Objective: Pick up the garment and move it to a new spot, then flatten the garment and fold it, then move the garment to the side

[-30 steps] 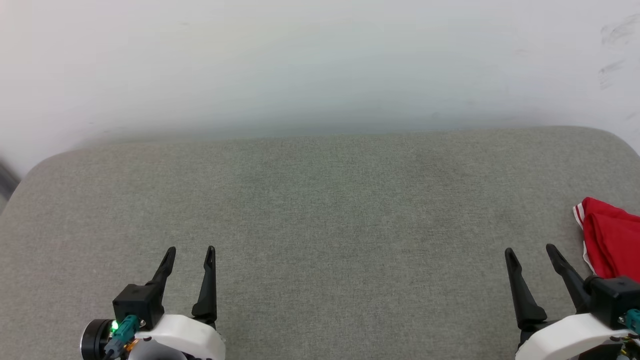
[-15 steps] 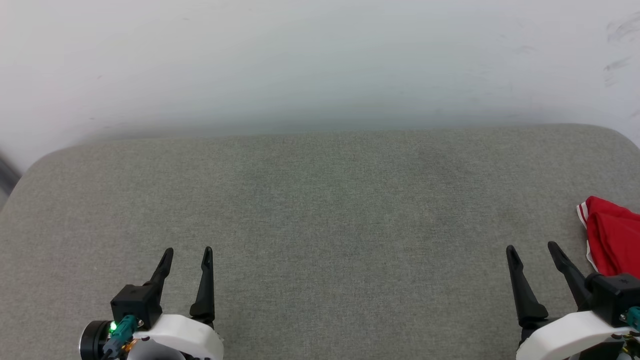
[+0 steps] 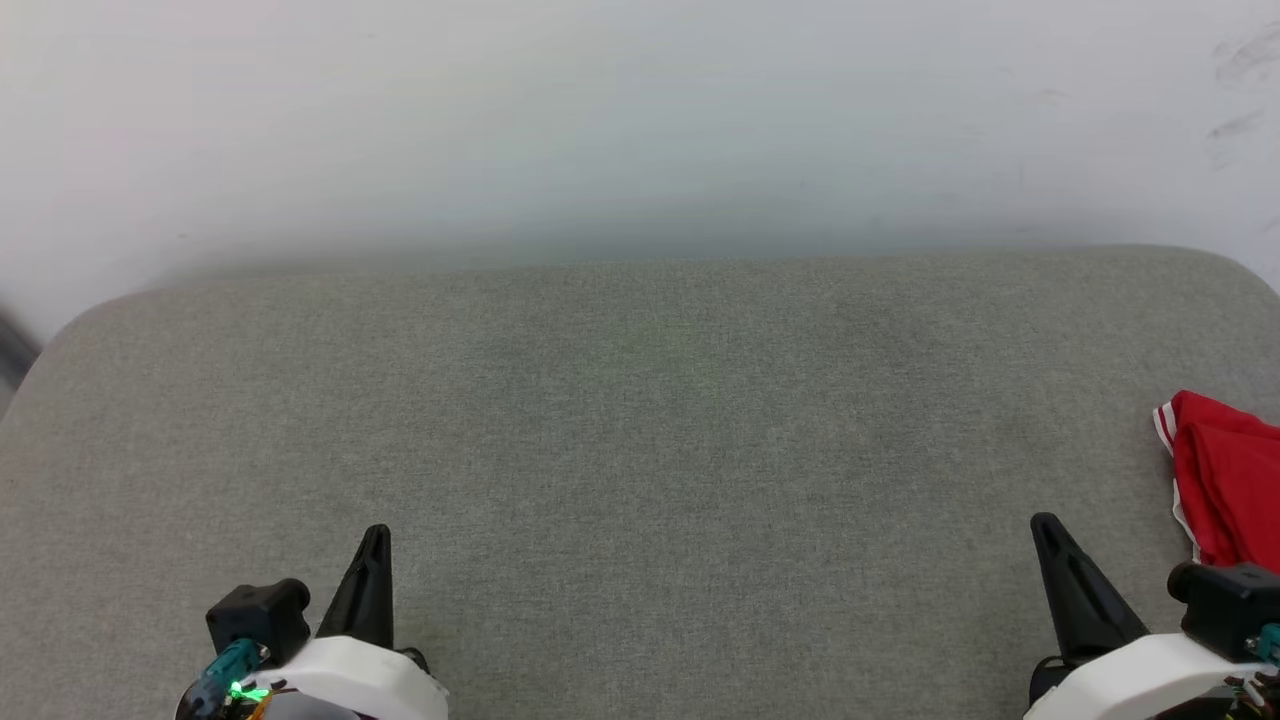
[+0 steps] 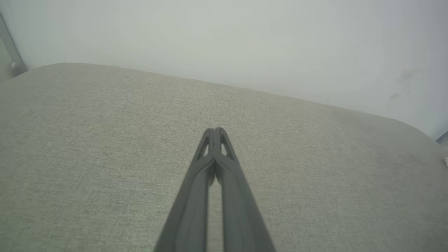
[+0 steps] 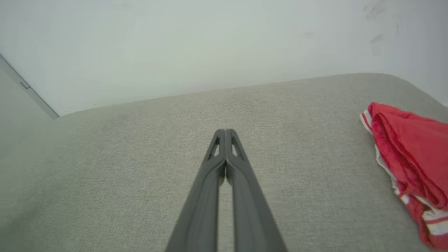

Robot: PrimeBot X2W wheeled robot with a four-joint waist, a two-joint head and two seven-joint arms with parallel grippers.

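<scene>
The garment (image 3: pixel 1225 480), red with red-and-white striped trim, lies bunched at the right edge of the grey cushioned surface (image 3: pixel 640 420); the right wrist view has the garment (image 5: pixel 409 157) at its right side. My right gripper (image 3: pixel 1046 524) is shut with nothing in it, raised at the lower right, just left of the garment and apart from it. In its wrist view the right gripper (image 5: pixel 225 131) has its tips pressed together. My left gripper (image 3: pixel 377 533) is shut and empty at the lower left, far from the garment; the left gripper (image 4: pixel 214 130) hovers over bare fabric.
A pale wall (image 3: pixel 640 120) rises behind the surface's back edge. The surface's rounded corners show at the far left (image 3: pixel 70 340) and far right (image 3: pixel 1240 270). Bare grey fabric spreads between the two grippers.
Both grippers have gone from open to shut, with nothing between the fingers. Their tips sit slightly lower in the head view. The garment lies as before.
</scene>
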